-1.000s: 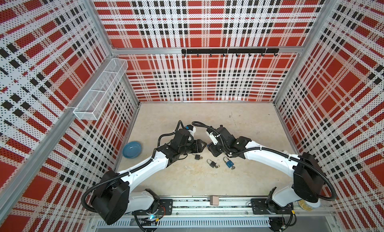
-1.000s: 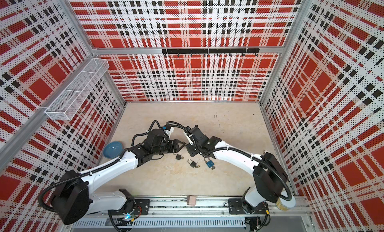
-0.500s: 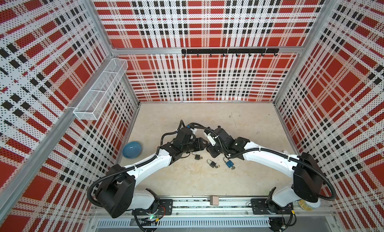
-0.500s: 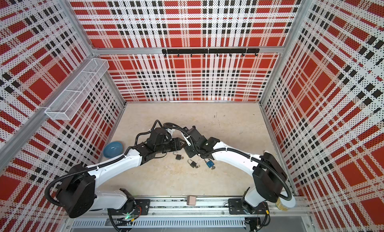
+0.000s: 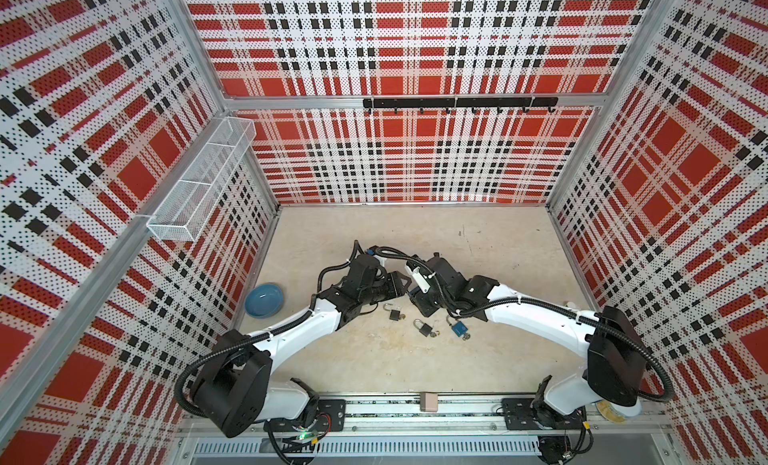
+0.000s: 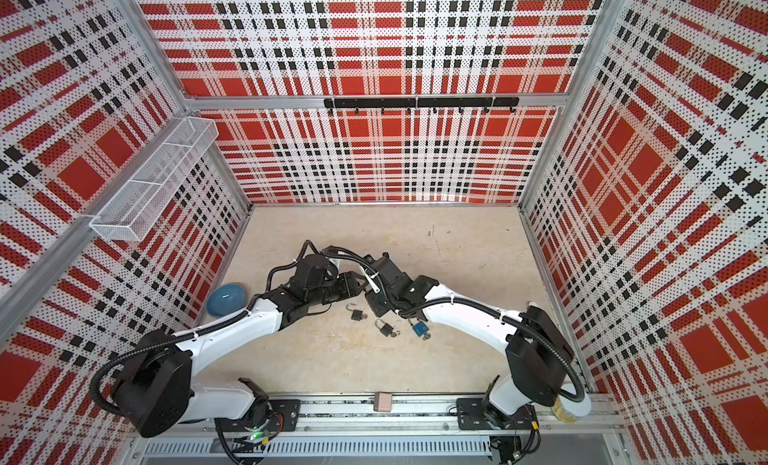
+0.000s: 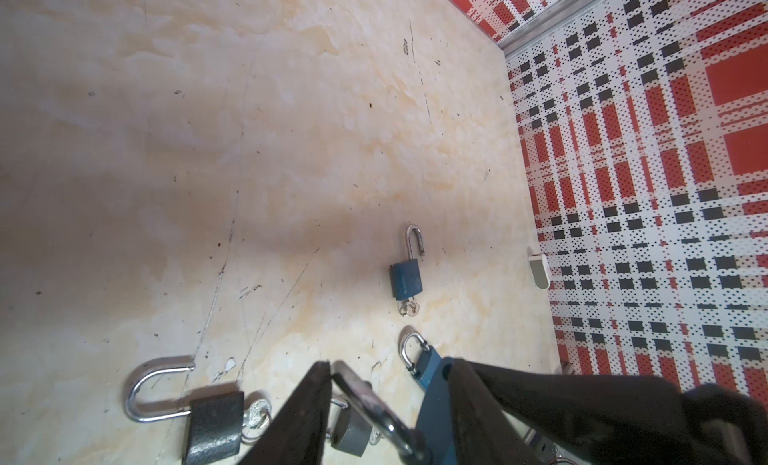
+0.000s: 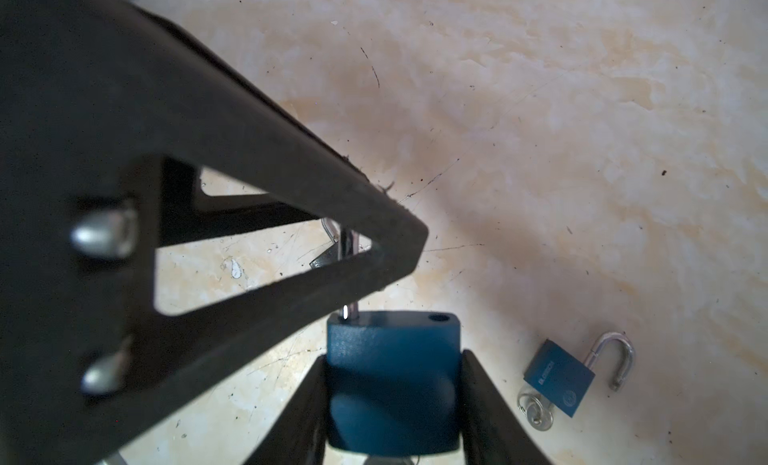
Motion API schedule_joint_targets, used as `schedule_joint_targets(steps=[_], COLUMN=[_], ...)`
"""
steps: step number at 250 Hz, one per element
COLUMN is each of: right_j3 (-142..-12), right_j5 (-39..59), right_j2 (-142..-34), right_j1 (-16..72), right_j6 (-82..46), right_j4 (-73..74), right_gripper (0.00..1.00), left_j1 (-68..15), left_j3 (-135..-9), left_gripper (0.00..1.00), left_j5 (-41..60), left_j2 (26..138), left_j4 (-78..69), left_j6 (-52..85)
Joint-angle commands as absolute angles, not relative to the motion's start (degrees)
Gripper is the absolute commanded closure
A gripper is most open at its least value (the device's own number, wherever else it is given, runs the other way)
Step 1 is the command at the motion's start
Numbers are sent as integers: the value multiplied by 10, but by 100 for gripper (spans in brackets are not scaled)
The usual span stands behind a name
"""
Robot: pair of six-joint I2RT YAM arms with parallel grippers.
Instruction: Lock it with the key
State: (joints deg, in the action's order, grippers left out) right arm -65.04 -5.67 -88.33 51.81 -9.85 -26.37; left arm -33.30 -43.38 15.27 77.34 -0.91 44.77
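One blue padlock (image 8: 392,384) is clamped in the right fingers (image 8: 486,400) above the counter (image 8: 582,151); whether its open shackle (image 8: 348,238) is gripped by the left fingers (image 7: 305,413) cannot be told. The free end should be aligned before pressing.

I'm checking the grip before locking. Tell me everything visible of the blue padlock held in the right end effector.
The padlock has a matte blue body with rounded corners and a silvery metal shackle. The shackle is open: one leg sits in the body, the other hole on top is empty. The right end effector clamps the body's sides, shackle pointing away from its wrist. A finger of the left end effector crosses the shackle; whether it grips is unclear. The keyhole end is hidden.
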Motion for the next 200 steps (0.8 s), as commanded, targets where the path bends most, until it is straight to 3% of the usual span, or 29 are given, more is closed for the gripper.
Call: schedule_joint_targets(steps=[1, 200], right_j3=[-676, -683], right_j5=[-67, -70], right_j2=[-883, -883], right_j1=[524, 532], right_j6=[-91, -89], right_j4=[-231, -225], right_gripper=[81, 82], left_j1=[-331, -332], left_j3=[-431, -423], left_gripper=[52, 67], left_j5=[172, 200], left_j2=[777, 800], left_j4=[-28, -71], left_j6=[456, 476])
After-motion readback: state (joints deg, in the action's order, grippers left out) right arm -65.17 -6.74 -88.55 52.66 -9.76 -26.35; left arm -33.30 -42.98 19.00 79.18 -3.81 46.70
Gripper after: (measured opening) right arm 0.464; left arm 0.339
